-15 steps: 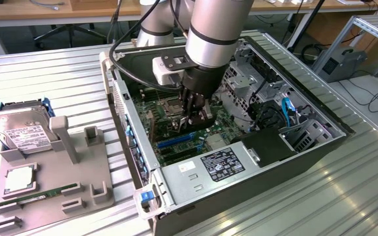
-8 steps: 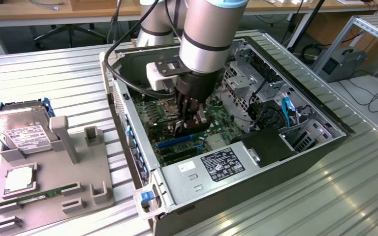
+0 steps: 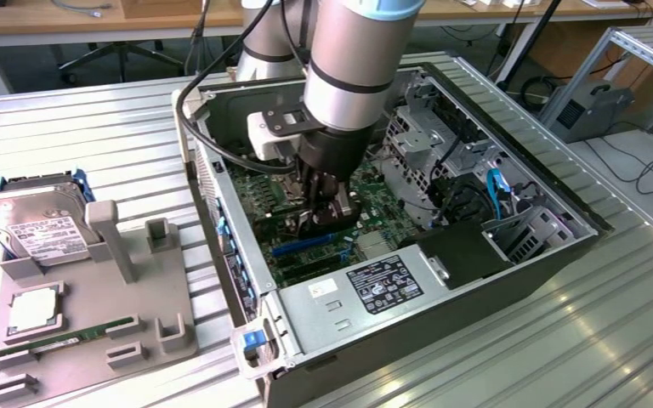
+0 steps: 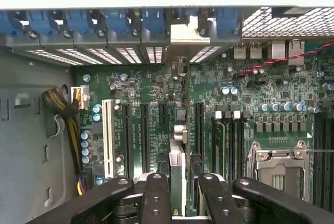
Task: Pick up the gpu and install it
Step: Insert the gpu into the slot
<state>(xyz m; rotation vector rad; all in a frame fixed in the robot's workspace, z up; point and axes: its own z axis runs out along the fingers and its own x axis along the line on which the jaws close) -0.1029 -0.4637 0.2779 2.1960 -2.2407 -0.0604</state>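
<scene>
- Inside the open computer case (image 3: 553, 255), the gripper (image 4: 177, 187) pinches the gpu (image 4: 177, 153), seen edge-on as a thin upright strip between its black fingers (image 4: 156, 195).
- The card stands over the green motherboard (image 4: 261, 85) among the dark expansion slots (image 4: 144, 138); its lower edge is hidden, so whether it has seated in a slot cannot be told.
- Its silvery bracket (image 4: 189, 33) meets the case's rear wall, beside a row of blue clips (image 4: 78, 20).
- In the exterior view, the arm (image 3: 355, 59) covers the card and much of the board.
- At the exterior view's left, a grey holder (image 3: 88, 314) carries a hard drive (image 3: 37, 225) and a green RAM stick (image 3: 65, 338), partly hidden by its posts.
</scene>
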